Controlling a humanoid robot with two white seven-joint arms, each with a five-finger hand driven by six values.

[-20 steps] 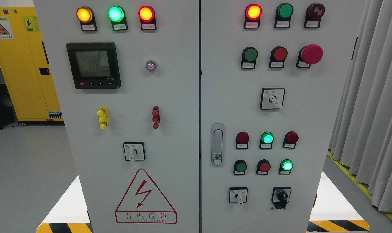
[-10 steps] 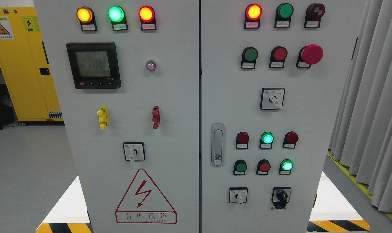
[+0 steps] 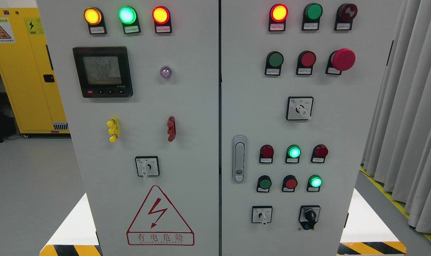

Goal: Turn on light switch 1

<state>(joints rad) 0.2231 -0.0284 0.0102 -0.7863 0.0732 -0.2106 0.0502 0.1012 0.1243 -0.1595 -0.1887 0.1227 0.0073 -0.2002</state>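
Observation:
A grey electrical cabinet (image 3: 187, 106) with two doors fills the head view. On the right door, a row of lamps shows a dark red one (image 3: 266, 151), a lit green one (image 3: 293, 152) and a dark red one (image 3: 320, 151). Below them sit a dark green button (image 3: 264, 183), a red button (image 3: 291, 183) and a lit green button (image 3: 315, 181). Two rotary switches (image 3: 262, 214) (image 3: 309, 215) sit at the bottom. The labels are too small to read, so I cannot tell which is light switch 1. Neither hand is in view.
A door handle (image 3: 239, 158) is on the right door's left edge. A red mushroom stop button (image 3: 342, 59) protrudes at the upper right. A yellow cabinet (image 3: 23, 71) stands at the back left. Grey curtains (image 3: 411, 106) hang at the right. Striped hazard tape (image 3: 372, 248) marks the floor.
Only the digits on the meter display flicker. Nothing else has moved.

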